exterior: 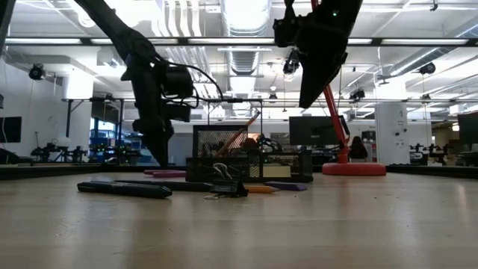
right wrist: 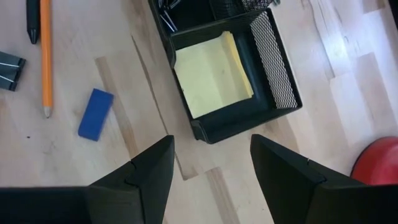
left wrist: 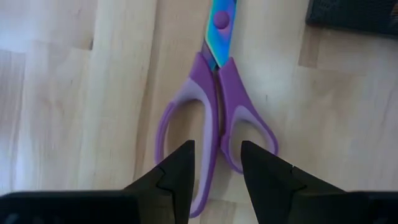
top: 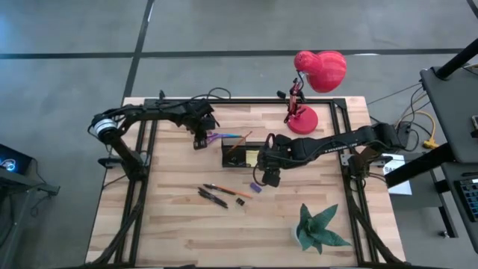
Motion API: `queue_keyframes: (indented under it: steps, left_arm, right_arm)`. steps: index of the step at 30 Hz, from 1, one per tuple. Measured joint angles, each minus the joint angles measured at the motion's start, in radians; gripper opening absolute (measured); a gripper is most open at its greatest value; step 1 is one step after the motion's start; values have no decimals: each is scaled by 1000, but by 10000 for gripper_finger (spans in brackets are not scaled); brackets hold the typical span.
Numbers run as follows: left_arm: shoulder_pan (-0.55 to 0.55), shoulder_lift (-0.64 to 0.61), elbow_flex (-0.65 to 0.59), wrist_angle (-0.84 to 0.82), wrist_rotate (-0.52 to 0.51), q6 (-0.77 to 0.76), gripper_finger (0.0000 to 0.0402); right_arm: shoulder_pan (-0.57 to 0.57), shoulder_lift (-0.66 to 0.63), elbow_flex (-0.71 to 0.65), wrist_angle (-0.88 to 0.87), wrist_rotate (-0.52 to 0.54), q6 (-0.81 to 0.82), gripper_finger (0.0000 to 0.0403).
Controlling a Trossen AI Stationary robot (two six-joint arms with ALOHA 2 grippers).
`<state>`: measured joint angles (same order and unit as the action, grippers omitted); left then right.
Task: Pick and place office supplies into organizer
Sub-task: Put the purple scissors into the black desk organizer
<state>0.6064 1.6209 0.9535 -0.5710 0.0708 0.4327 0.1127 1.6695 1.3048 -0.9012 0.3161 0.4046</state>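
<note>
Left hand (left wrist: 214,165) low over the purple scissors (left wrist: 214,115) flat on my bench (left wrist: 62,93), fingers apart astride the handles. Right hand (right wrist: 211,165) spread, empty, above the organizer (right wrist: 273,68); sticky pad (right wrist: 211,74) inside. Pens (top: 216,194) loose on bench.

right gripper (right wrist: 211,171): fingers spread apart, above the wooden table (right wrist: 348,93). black mesh organizer (right wrist: 283,87): a yellow sticky-note pad (right wrist: 212,74) lies in one compartment. beside it: blue eraser (right wrist: 96,114), orange pencil (right wrist: 45,56), binder clip (right wrist: 9,65).
</note>
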Motion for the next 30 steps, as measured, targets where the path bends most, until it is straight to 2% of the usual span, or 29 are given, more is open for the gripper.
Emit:
queue_keyframes:
  steps: [14, 22, 27, 30]
  left_arm:
    - [0, 108, 0, 22, 12, -22, 114]
    - [0, 102, -4, 43, 17, 20, 51]
    - [0, 101, -4, 51, 13, 23, 51]
    - [-5, 85, -4, 58, -22, 28, 51]
  right_arm:
    - [0, 0, 0, 1, 0, -1, 203]
    - [0, 0, -2, 1, 25, -4, 203]
    - [-7, 0, -4, 1, 28, -4, 203]
    - [-10, 0, -4, 1, 29, -4, 203]
